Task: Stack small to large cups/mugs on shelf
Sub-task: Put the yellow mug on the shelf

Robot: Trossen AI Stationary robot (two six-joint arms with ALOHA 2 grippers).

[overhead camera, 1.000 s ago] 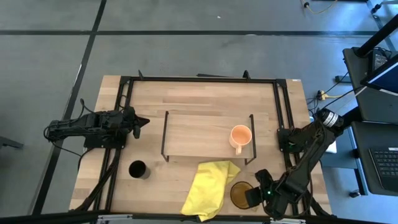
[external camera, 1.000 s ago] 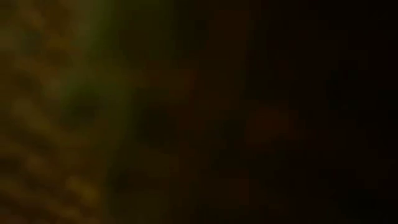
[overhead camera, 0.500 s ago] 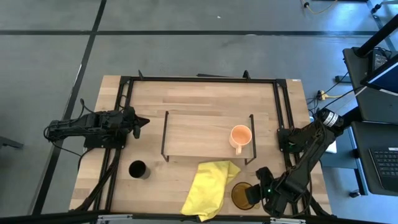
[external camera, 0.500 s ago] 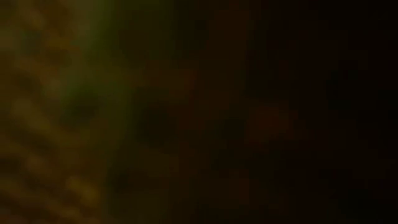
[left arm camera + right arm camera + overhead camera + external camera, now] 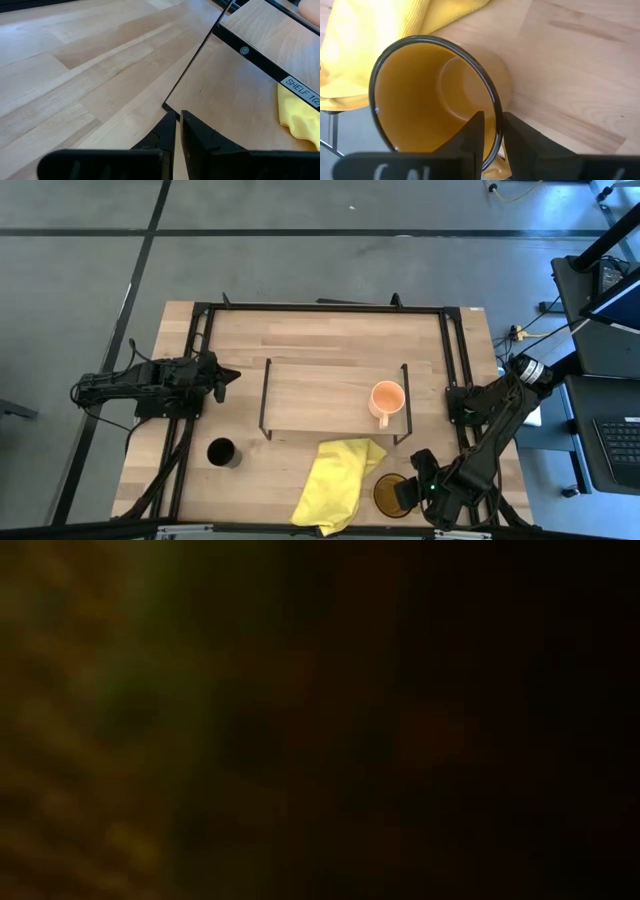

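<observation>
The right gripper [image 5: 492, 135] sits at the near right part of the large wooden tabletop [image 5: 300, 340], its two dark fingers [image 5: 472, 135] straddling the rim of the amber translucent handled mug [image 5: 435, 95], one inside and one outside, pinching its wall. That mug [image 5: 388, 493] stands just beside the crumpled yellow cloth [image 5: 335, 480]. The peach-orange handled mug [image 5: 386, 400] rests on the low light-wood shelf [image 5: 320, 395] near its right end frame. The small black cup [image 5: 221, 452] stands on the tabletop in front of the shelf's left end. The left gripper [image 5: 177, 131] waits at the left of the table, fingers pressed nearly together, holding nothing.
</observation>
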